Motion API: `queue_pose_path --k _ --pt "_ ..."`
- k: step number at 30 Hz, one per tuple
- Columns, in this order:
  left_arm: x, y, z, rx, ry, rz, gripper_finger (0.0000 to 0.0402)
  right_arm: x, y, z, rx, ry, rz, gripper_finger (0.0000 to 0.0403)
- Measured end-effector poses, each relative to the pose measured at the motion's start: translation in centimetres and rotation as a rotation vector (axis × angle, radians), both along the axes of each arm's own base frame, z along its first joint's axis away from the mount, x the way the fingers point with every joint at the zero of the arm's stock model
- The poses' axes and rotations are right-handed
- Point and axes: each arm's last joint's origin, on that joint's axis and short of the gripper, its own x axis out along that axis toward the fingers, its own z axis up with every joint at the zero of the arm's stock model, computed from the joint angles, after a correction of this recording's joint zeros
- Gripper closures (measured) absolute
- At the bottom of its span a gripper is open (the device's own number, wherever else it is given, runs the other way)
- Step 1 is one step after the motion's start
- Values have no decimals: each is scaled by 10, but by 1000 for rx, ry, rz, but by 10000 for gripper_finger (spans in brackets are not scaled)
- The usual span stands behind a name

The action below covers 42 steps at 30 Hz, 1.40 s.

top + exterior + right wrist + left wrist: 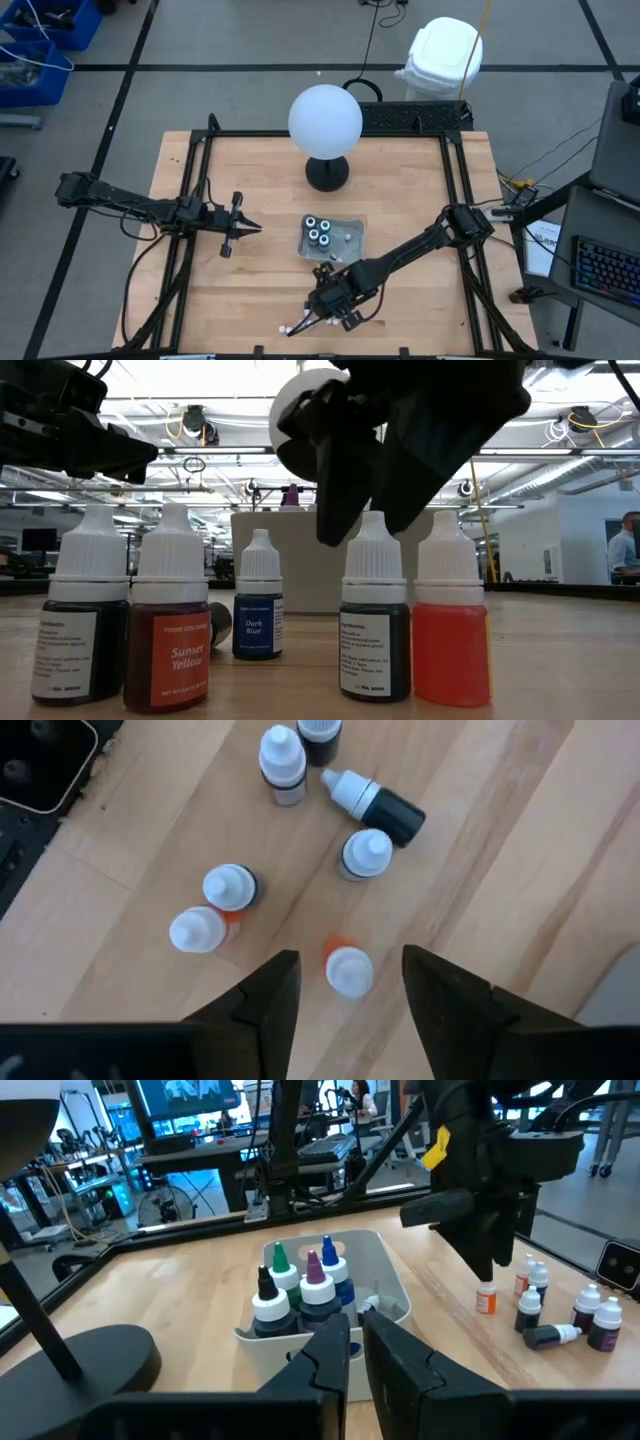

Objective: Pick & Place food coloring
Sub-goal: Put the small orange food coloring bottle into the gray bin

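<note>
Several small white-capped food coloring bottles (pixel 230 887) stand loose on the wood near the table's near edge, and one dark bottle (pixel 375 805) lies on its side. My right gripper (pixel 350 958) is open and hangs over an upright orange bottle (pixel 348 970), one finger on either side, above it and apart from it. In the low view the bottles (pixel 170 622) stand in a row under the right gripper (pixel 400 450). Several larger bottles (pixel 300 1285) stand in the clear tray (pixel 347 240). My left gripper (pixel 240 228) waits shut, left of the tray.
A big white globe (pixel 325 118) on a black base (pixel 327 173) stands behind the tray. A black frame (pixel 455 190) runs round the tabletop. Bare wood lies between the left gripper and the loose bottles (pixel 300 322). The near table edge is close to the bottles.
</note>
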Motion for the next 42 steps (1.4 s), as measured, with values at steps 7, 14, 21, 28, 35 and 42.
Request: queue_pose_path --k 7,14,21,28,35,42 --pt "0 0 0 3 4 1 360 -3 -4 -19 18 13 2 238" --pt "0 0 -1 4 6 3 360 -3 -4 -25 25 -15 19 242" --pt "0 0 -1 4 6 3 360 -3 -4 -25 27 -18 18 273" --pt "0 0 -1 4 7 4 360 -3 -3 -25 32 -20 21 326" --pt "0 0 -1 4 7 4 360 -5 -1 -22 34 -19 71 354" --pt "0 0 -1 5 8 4 360 -26 -18 40 -71 -84 55 351"
